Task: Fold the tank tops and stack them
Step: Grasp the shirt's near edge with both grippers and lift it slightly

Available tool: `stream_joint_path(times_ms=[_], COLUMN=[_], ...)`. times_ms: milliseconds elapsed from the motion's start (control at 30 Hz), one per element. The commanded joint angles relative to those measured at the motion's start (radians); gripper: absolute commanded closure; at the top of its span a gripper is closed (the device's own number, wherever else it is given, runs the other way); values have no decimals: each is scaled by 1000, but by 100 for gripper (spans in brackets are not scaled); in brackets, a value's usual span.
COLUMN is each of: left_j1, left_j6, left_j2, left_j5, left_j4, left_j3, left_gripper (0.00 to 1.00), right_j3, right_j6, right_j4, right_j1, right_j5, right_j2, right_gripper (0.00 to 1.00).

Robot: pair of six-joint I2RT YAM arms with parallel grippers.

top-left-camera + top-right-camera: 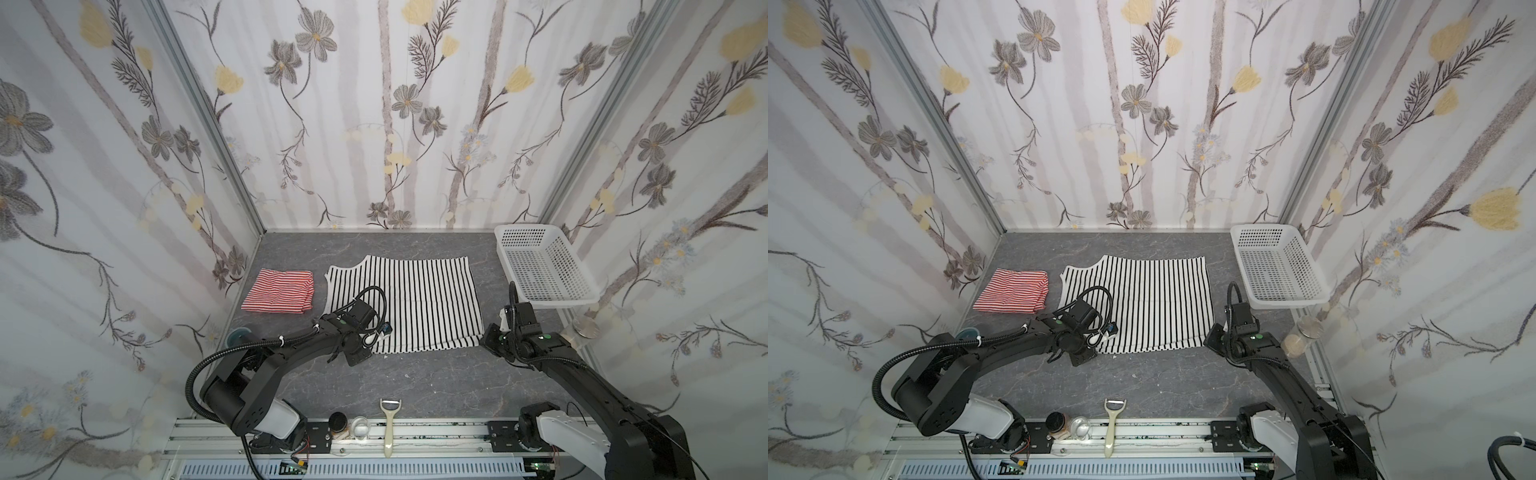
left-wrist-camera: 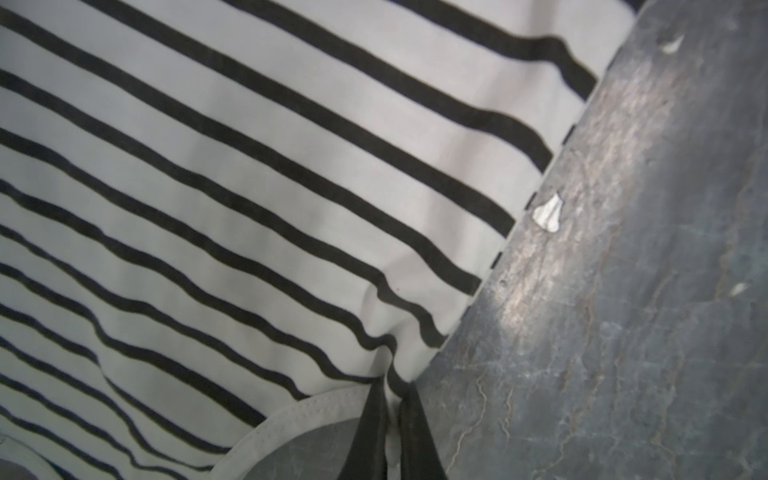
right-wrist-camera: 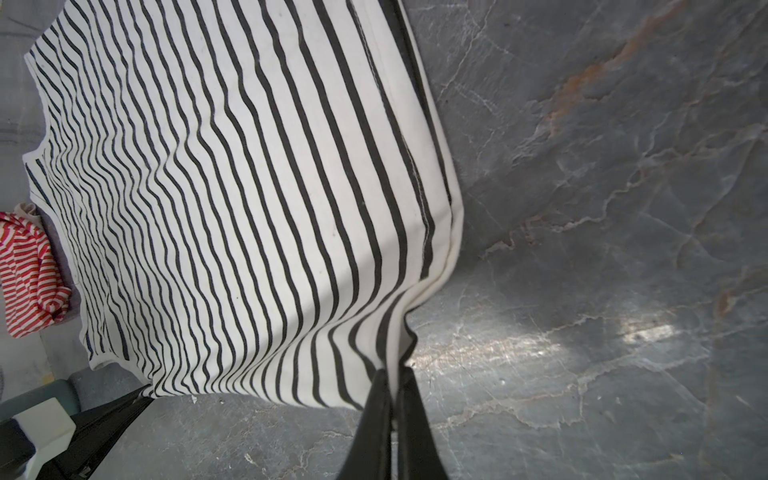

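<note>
Progress approx half: red-and-white top (image 1: 278,291) folded, far left. You've got left gripper (image 2: 392,401) & right gripper (image 3: 395,376) each pinching a near corner of black-striped top (image 1: 415,303), flat in the middle; its folding & stacking remain.

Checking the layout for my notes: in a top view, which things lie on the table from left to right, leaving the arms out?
folded red-and-white striped tank top → white tank top with black stripes → white perforated basket
</note>
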Motion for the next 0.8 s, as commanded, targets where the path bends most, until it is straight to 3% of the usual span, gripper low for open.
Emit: stream_joint_path(times_ms=[0, 400, 767], left_j1=[0, 34, 94], left_j6=[13, 65, 121], left_j2=[-5, 34, 178], left_j5=[19, 28, 10], left_j4=[-52, -104, -104], left_j3=[33, 180, 334], left_gripper=[100, 100, 100], right_j3=[27, 152, 320], right_j6=[-20, -84, -166], right_j4=[10, -23, -14], right_j1=[-9, -50, -87], right_j5=[20, 6, -3], right_j2=[1, 71, 262], right_gripper=[100, 100, 100])
